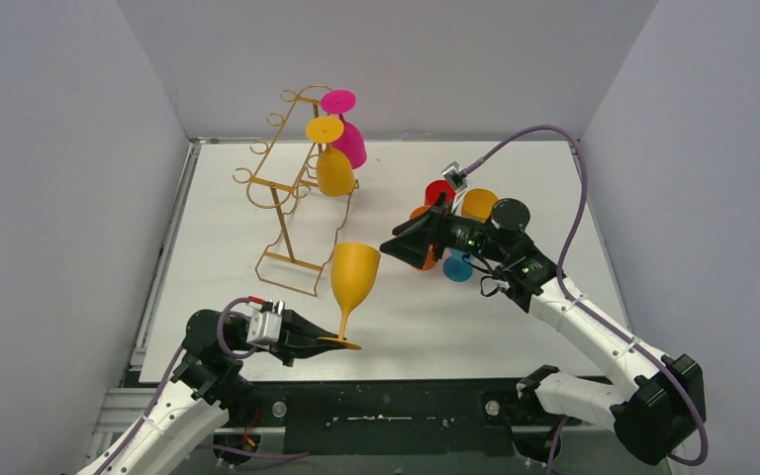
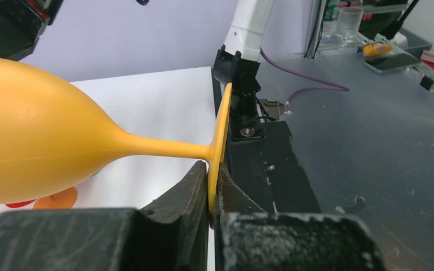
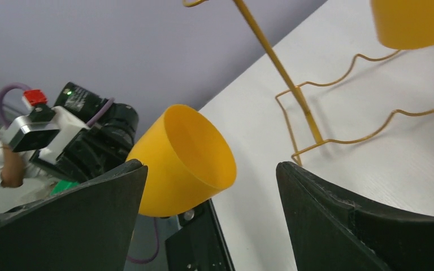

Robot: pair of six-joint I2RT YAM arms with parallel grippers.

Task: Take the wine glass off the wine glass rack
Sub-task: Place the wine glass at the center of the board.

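The left hand [image 1: 330, 339] is clamped on the foot of the glass [image 1: 354, 269] to hold it on its side, away from the rack [image 1: 279, 194]; the right hand [image 1: 399, 241] is spread apart.

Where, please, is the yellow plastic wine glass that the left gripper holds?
Top view: the yellow wine glass is front left, just right of the gold wire rack's base, foot pinched in the left gripper.

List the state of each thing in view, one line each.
wine glass rack: standing, two glasses hanging.
pink glass: hanging upside down.
hung yellow glass: hanging upside down.
loose yellow glass: off the rack, gripped by its foot.
left claw: shut on that foot.
right claw: open, empty.
other glasses: bunched on the right, partly hidden.
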